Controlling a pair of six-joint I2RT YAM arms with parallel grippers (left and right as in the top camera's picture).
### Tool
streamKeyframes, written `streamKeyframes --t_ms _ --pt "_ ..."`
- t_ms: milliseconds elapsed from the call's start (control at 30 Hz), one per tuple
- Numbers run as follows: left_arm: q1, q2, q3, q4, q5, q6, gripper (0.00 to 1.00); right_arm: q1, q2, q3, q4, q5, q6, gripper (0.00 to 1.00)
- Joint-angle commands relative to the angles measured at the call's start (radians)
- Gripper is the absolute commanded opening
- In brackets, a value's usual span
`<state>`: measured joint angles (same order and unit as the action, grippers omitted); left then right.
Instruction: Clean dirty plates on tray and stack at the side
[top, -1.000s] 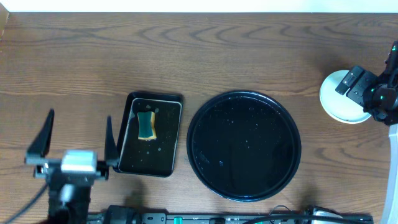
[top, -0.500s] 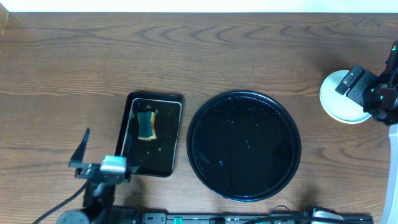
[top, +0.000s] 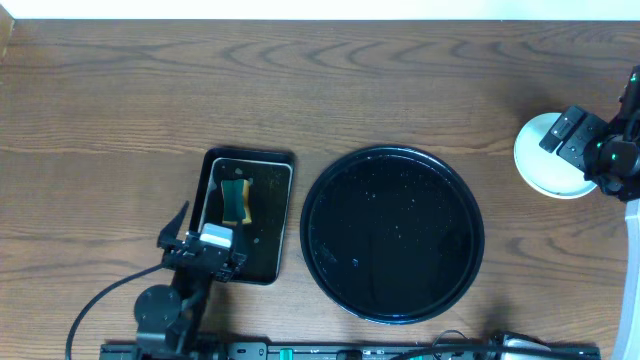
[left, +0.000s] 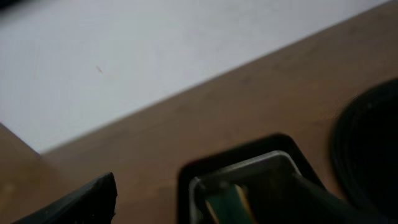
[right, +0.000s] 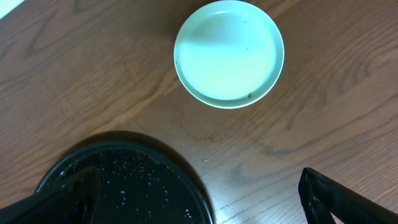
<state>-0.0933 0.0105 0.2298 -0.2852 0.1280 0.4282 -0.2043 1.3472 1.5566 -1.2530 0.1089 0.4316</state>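
Note:
The large round black tray (top: 392, 235) lies in the middle of the table with only water droplets on it; its rim also shows in the right wrist view (right: 118, 186). One pale blue plate (right: 229, 53) with a tiny brown speck sits on the wood at the far right (top: 540, 160). I cannot tell whether other plates lie under it. My right gripper (right: 199, 205) is open and empty, hovering between plate and tray (top: 572, 138). My left gripper (top: 203, 212) is open and empty at the left edge of the rectangular tray; its fingers show in the left wrist view (left: 199, 205).
A small rectangular black tray (top: 262, 165) left of the round tray holds a green and yellow sponge (top: 238, 200), also seen in the left wrist view (left: 227, 202). Bare wood lies behind both trays. The table's far edge meets a white wall (left: 155, 56).
My left arm has swung right from the bare wood at the left until its gripper is at the rectangular tray's left edge. The right arm and the plate have not moved.

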Motion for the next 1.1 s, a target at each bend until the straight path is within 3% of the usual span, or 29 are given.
streamKeyframes --t_ms 0,167,600,1067 --pt "0.003 -0.009 -0.069 0.043 0.017 -0.118 0.86 0.011 -0.008 0.005 0.0 0.014 -0.014 0.99" --pt "0.003 -0.009 -0.135 0.09 -0.018 -0.239 0.86 0.011 -0.008 0.005 0.0 0.014 -0.014 0.99" --pt "0.003 -0.009 -0.172 0.087 -0.123 -0.332 0.86 0.011 -0.008 0.005 0.0 0.014 -0.014 0.99" --pt "0.003 -0.006 -0.172 0.089 -0.114 -0.333 0.86 0.011 -0.008 0.005 0.0 0.014 -0.014 0.99"
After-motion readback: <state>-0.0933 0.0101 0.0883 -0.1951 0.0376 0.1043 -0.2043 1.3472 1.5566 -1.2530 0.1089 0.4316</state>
